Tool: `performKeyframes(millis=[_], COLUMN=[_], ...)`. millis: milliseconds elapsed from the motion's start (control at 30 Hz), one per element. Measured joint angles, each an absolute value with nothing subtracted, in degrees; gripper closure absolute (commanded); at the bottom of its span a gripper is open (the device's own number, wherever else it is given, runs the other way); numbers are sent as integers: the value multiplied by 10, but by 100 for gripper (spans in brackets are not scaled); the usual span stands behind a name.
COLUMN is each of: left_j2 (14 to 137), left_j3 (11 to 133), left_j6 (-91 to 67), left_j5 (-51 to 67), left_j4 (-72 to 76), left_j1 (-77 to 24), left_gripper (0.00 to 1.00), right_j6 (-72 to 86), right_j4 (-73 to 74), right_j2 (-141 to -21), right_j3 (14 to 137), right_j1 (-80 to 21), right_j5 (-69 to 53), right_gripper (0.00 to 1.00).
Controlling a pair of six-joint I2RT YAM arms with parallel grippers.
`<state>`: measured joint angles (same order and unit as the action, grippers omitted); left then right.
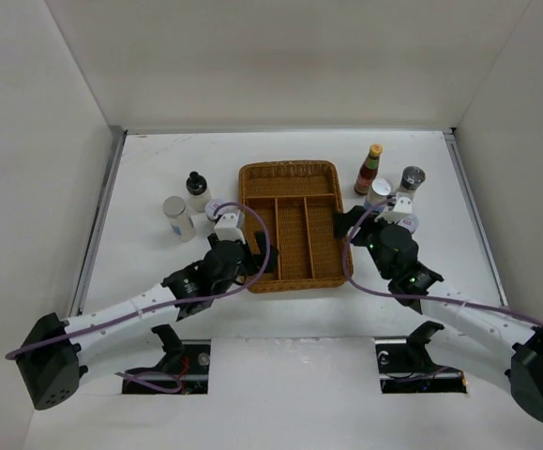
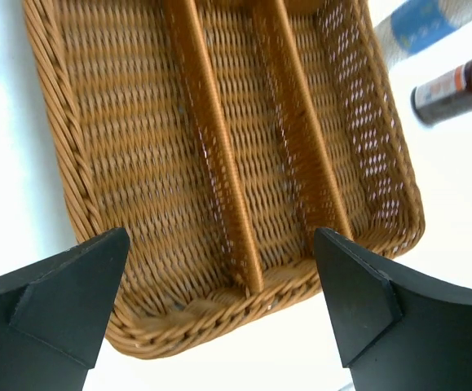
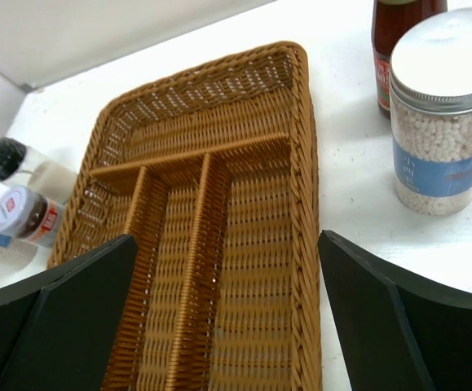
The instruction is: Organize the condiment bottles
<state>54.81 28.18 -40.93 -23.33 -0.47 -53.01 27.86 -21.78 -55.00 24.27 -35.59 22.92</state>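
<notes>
The condiment bottles stand on the table in two groups beside the wicker tray [image 1: 290, 173]. On the left are a black-capped pale bottle [image 1: 197, 190], a white jar with a grey lid [image 1: 177, 217] and a small jar [image 1: 217, 208]. On the right are the slim red sauce bottle [image 1: 369, 170], a grey-lidded shaker [image 1: 410, 179] and a white jar [image 1: 378, 191]. My left gripper [image 1: 250, 256] is open and empty over the tray's near left corner [image 2: 178, 326]. My right gripper [image 1: 343, 225] is open and empty at the tray's right wall [image 3: 305, 204]. The right wrist view shows a blue-labelled jar of white beads [image 3: 443, 122].
The tray has a cross compartment at the far end and three long ones, with nothing in them. White walls enclose the table on three sides. In the left wrist view a blue-labelled jar [image 2: 419, 24] and a brown bottle [image 2: 452, 85] stand just outside the tray wall.
</notes>
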Motion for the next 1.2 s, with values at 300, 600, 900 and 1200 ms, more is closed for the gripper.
performKeyframes(millis=[300,600,900,1200], left_j2=[551,574,664,769], left_j3=[343,383,394,394], left_j6=[-340,-252,-229,-230], left_j5=[-292,-342,-342,-355], left_j4=[-11,6,11,65], left_j1=[-489,-416,-336,-295], left_gripper=[0,55,16,19], right_j6=[279,266,251,251], right_j4=[-219,-223,-232,-233], right_j2=[-560,-540,-559,-564], right_j3=[243,243,243,244], right_j1=[-357,-383,-402,-406], right_j5=[239,241,240,240], right_gripper=[0,59,16,15])
